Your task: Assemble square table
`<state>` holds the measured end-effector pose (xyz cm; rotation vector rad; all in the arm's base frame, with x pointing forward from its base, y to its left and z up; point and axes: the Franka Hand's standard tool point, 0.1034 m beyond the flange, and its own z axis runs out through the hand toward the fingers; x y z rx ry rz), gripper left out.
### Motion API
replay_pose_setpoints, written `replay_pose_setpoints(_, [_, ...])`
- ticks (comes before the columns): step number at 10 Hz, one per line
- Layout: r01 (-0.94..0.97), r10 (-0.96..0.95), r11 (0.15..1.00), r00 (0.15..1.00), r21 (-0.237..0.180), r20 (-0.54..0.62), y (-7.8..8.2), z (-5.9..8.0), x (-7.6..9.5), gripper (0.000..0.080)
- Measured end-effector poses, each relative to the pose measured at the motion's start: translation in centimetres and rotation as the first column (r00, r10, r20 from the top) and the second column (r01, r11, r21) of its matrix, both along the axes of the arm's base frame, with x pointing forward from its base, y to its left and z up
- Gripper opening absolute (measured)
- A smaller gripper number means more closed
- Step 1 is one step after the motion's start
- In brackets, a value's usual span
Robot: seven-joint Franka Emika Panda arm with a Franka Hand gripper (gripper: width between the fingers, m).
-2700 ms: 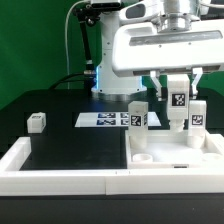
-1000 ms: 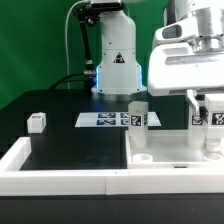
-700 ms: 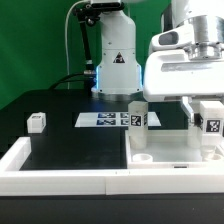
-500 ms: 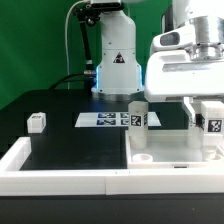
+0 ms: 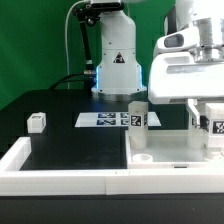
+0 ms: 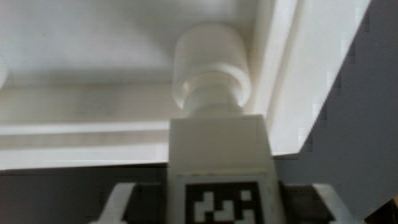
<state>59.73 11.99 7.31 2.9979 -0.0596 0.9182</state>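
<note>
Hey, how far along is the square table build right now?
Done: a first leg stands on the tabletop, and a second leg seems to stand partly hidden behind the gripper. In hand: the gripper holds a third leg by the tabletop's edge. Left: seating it, then fitting the loose leg lying off to the exterior view's left.

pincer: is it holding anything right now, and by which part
The pincer holds a leg, gripped on the two sides of its square, tagged block end. The round peg end sits in the mouth of the tabletop's corner socket.
</note>
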Motion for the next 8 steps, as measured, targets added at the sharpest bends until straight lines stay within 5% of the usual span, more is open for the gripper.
replay_pose_setpoints(8, [-0.004,0.004,1.000,1.000,-0.009,-0.006,-0.33,-0.48,-0.23,0.0287])
